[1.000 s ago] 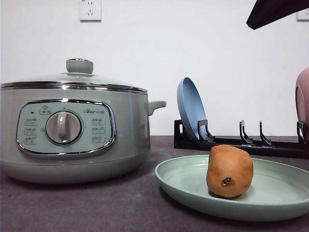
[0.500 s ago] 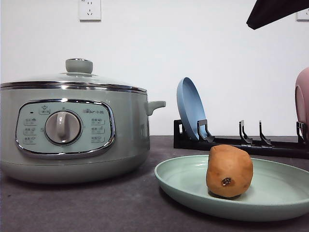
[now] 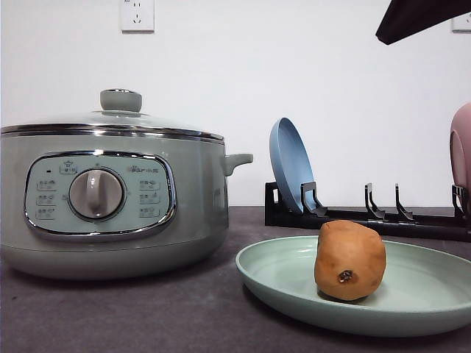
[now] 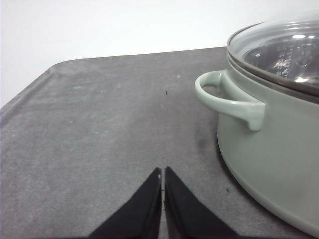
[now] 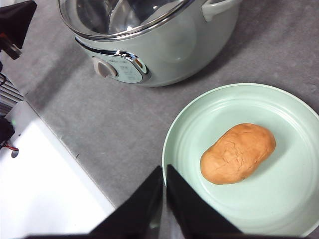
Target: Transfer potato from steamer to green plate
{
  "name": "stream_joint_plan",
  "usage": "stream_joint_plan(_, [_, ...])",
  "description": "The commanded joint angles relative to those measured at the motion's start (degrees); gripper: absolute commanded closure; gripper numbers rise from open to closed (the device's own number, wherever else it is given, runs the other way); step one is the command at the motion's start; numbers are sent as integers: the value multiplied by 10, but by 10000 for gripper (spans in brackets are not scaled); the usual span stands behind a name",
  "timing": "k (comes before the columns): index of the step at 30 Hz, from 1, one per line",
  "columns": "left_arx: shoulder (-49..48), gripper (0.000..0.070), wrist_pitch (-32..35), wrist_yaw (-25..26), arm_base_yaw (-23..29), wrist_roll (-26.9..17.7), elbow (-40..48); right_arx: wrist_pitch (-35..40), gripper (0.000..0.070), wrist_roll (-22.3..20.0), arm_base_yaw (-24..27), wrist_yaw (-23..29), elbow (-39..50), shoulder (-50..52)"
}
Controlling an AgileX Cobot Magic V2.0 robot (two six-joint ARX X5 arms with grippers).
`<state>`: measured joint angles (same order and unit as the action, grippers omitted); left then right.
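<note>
The orange-brown potato lies on the pale green plate, right of the steamer. The pale green steamer stands at the left with its glass lid on. My right gripper hangs high above the plate's near rim, fingers shut together and holding nothing; a dark part of that arm juts in at the top right of the front view. My left gripper is shut and empty, low over bare table beside the steamer's side handle.
A black dish rack stands behind the plate, holding a blue plate upright and a pink plate at the right edge. The grey table's edge runs near the steamer's control panel, white floor beyond.
</note>
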<state>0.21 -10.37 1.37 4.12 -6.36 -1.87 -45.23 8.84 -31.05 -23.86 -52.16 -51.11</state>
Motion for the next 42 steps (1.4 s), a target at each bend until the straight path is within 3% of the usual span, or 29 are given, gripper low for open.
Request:
stream_joint_plan(1, [0, 700, -5, -2, 2, -2, 12, 3, 700, -5, -3, -1, -8, -4])
stream_joint_plan(30, [0, 700, -4, -1, 2, 0, 12, 5, 700, -15, -1, 2, -8, -1])
stream_joint_plan(35, [0, 700, -4, -1, 2, 0, 12, 54, 700, -49, 47, 38, -1, 32])
stream_joint_plan(42, [0, 700, -4, -1, 2, 0, 12, 205, 700, -61, 198, 46, 62, 144])
